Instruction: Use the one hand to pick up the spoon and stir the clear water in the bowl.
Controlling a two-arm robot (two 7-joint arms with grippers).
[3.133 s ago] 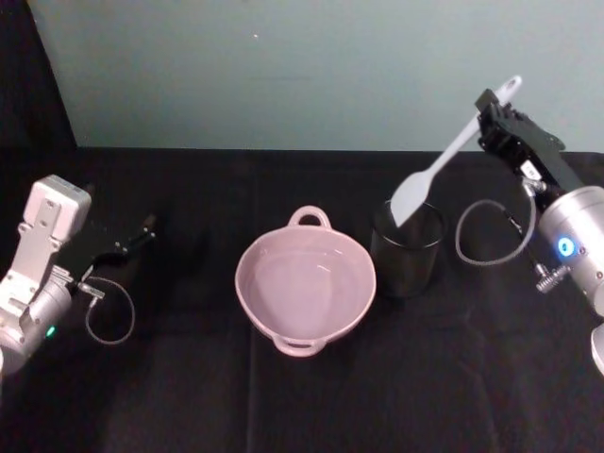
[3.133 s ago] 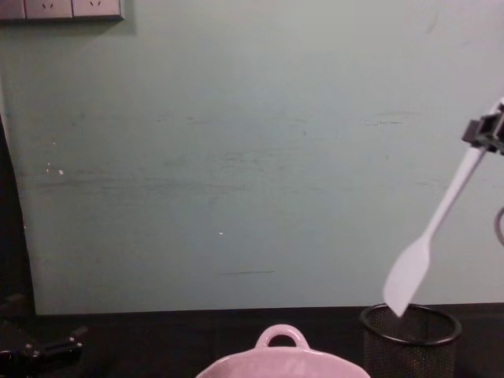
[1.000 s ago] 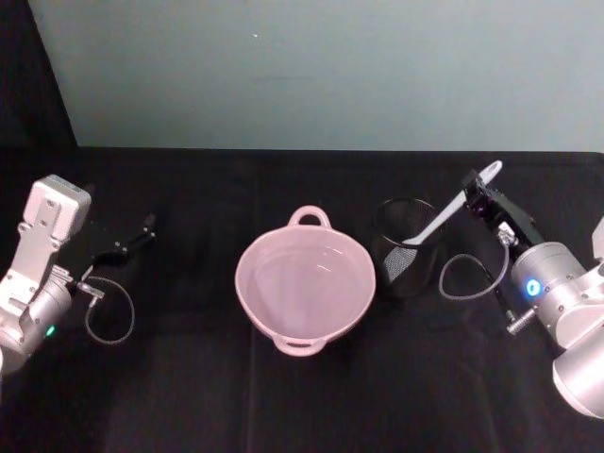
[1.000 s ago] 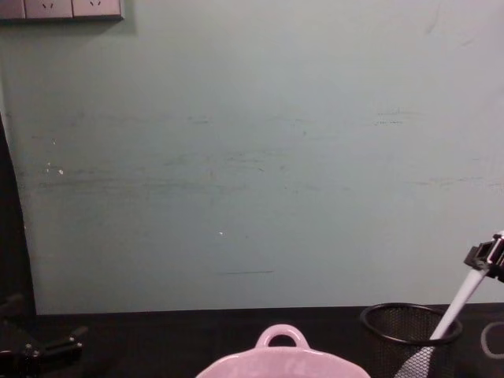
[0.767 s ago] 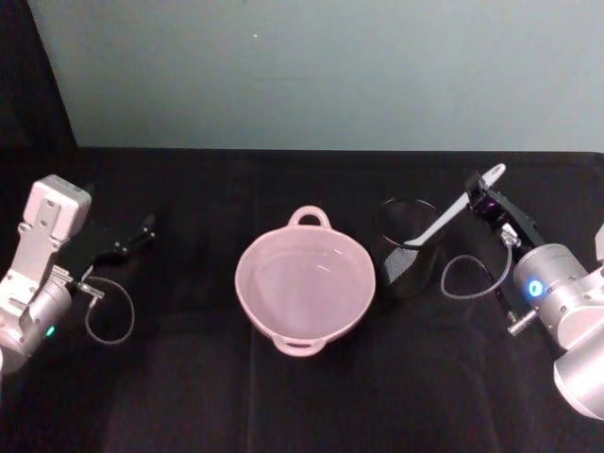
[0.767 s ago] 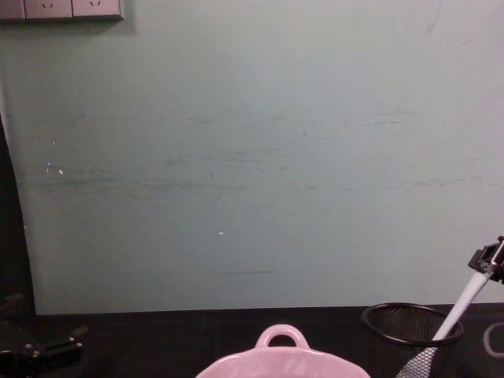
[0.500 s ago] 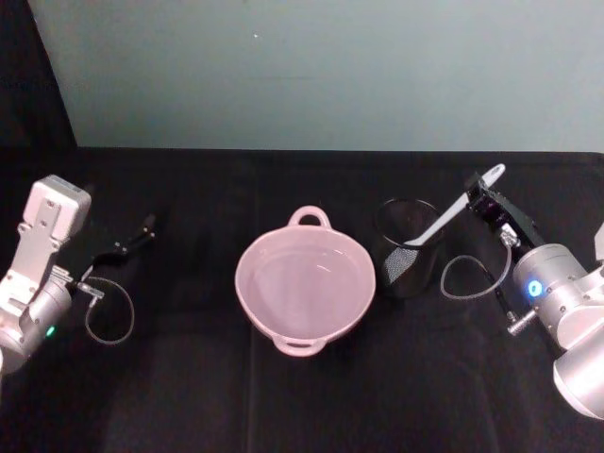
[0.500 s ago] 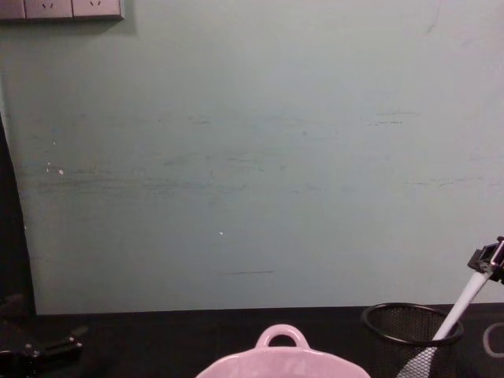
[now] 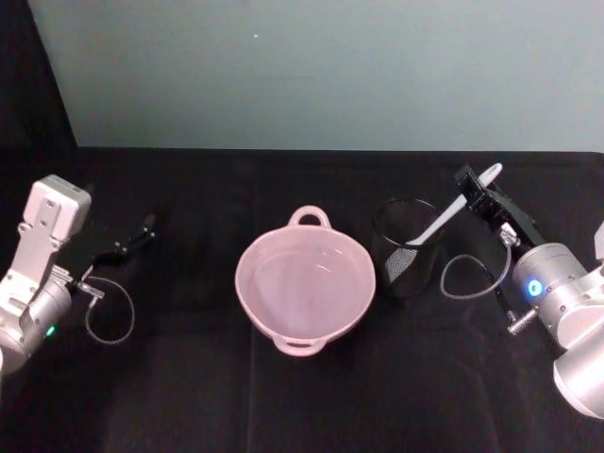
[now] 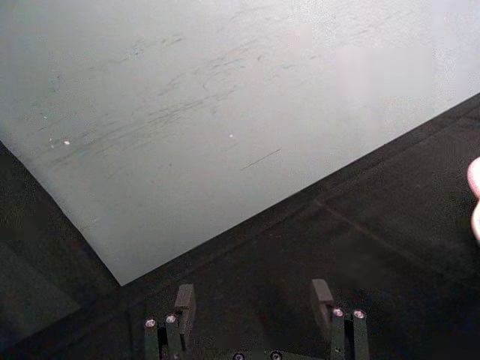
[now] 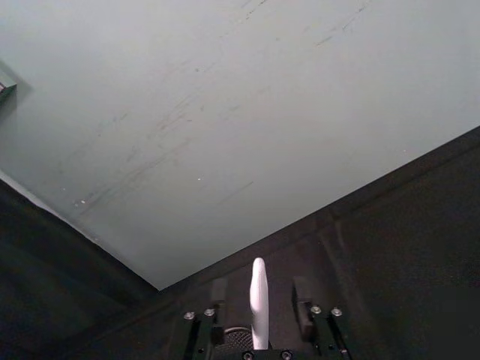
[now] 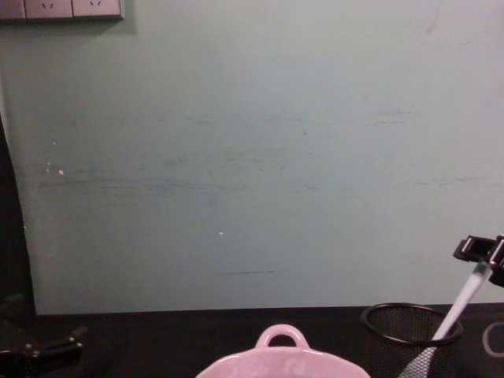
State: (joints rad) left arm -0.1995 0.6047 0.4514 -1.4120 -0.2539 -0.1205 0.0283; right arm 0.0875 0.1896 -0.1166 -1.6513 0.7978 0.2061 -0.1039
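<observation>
The white spoon (image 9: 439, 225) stands in the black wire-mesh cup (image 9: 408, 269), its blade down in the mesh and its handle leaning out to the right. My right gripper (image 9: 477, 189) is at the handle's upper end and open. In the right wrist view the spoon (image 11: 259, 300) stands between the fingers with a gap on each side. The pale pink bowl (image 9: 274, 326) with clear water sits left of the cup at the table's middle. My left gripper (image 9: 142, 231) rests open at the far left.
A black cloth covers the table up to the pale green wall behind. In the chest view the cup (image 12: 394, 339) stands right of the bowl (image 12: 283, 364). Cable loops hang by both wrists. Bare cloth lies in front of the bowl.
The right arm brought the spoon down from above the cup into it. In the last half second its jaws spread apart off the handle. The left arm stayed put.
</observation>
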